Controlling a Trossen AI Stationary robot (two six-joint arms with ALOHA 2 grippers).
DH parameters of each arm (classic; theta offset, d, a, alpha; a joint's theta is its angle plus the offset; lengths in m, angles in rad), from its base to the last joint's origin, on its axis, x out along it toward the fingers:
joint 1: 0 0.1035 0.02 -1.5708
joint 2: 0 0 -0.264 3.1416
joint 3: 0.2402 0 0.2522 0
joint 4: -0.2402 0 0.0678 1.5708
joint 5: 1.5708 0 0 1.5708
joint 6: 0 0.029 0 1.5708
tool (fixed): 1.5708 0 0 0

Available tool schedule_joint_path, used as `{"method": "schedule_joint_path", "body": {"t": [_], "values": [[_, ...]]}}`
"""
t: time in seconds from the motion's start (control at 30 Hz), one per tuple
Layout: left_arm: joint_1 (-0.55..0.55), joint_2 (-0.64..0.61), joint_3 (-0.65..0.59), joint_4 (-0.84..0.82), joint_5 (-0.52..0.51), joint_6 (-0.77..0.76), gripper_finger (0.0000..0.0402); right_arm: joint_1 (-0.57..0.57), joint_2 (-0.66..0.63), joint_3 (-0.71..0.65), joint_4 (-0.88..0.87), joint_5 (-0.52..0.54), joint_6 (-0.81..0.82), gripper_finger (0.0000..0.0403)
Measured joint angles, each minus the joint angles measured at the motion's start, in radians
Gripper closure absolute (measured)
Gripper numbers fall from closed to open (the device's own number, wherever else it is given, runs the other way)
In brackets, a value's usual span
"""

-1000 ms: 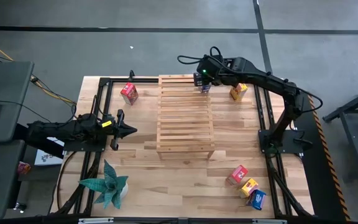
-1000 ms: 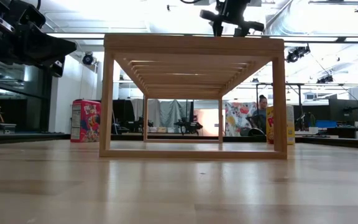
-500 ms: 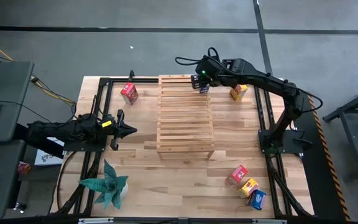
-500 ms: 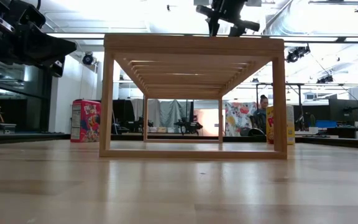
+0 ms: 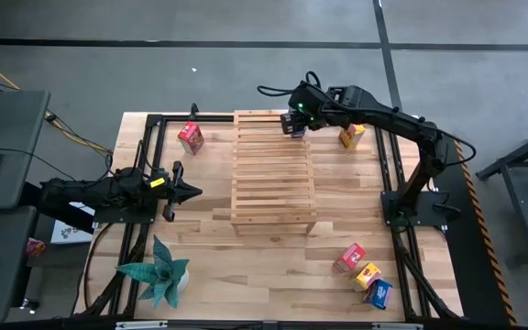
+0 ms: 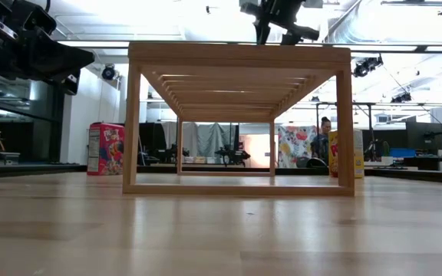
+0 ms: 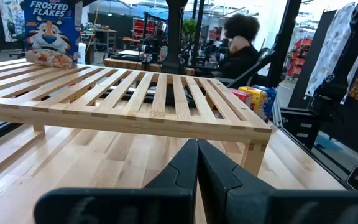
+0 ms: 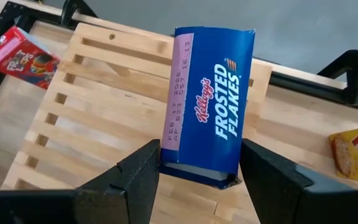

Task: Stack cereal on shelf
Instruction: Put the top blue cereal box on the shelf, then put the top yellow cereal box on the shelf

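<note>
Gripping a blue Frosted Flakes box [image 8: 207, 102] between its two fingers [image 8: 143, 174], the right gripper [image 5: 298, 122] is up over the far end of the shelf [image 5: 273, 170], toward that end's right side. From the wrist camera you can see the box squeezed on both sides, held upright-ish above the slats, and I can't tell whether its bottom edge is actually touching the wood. In the low view that same gripper hangs just above the top of the rack.

Moving outward: a yellow-orange box [image 5: 352, 135] stands on the table just right of the shelf's far end, and a red box [image 5: 190, 137] stands off the far left corner. Three more boxes sit bunched together near the front right of the table, well away from the rack: a red one [image 5: 348, 258], a yellow one [image 5: 367, 275] and a blue one [image 5: 379, 293].

The left gripper [image 5: 191, 192] is parked on the left side of the table, level with the shelf's near end, fingers pressed together with nothing in them, pointing at the shelf. A teal plant [image 5: 159, 272] sits on the front left corner. Behind the table, a person [image 6: 322, 138] sits in the room.
</note>
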Motion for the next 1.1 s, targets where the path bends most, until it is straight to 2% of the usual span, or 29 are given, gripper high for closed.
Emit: {"method": "schedule_joint_path", "body": {"t": [0.53,0.83,1.1], "values": [[0.0,0.0,0.0,0.0,0.0,0.0,0.0401,-0.001,-0.013,0.0,0.009,-0.031,0.002,0.0194],[0.0,0.0,0.0,0.0,0.0,0.0,0.0402,0.0,-0.059,0.0,0.007,0.014,0.011,0.0194],[0.0,0.0,0.0,0.0,0.0,0.0,0.0401,0.002,-0.068,0.0,-0.049,-0.019,-0.088,0.0194]]}}
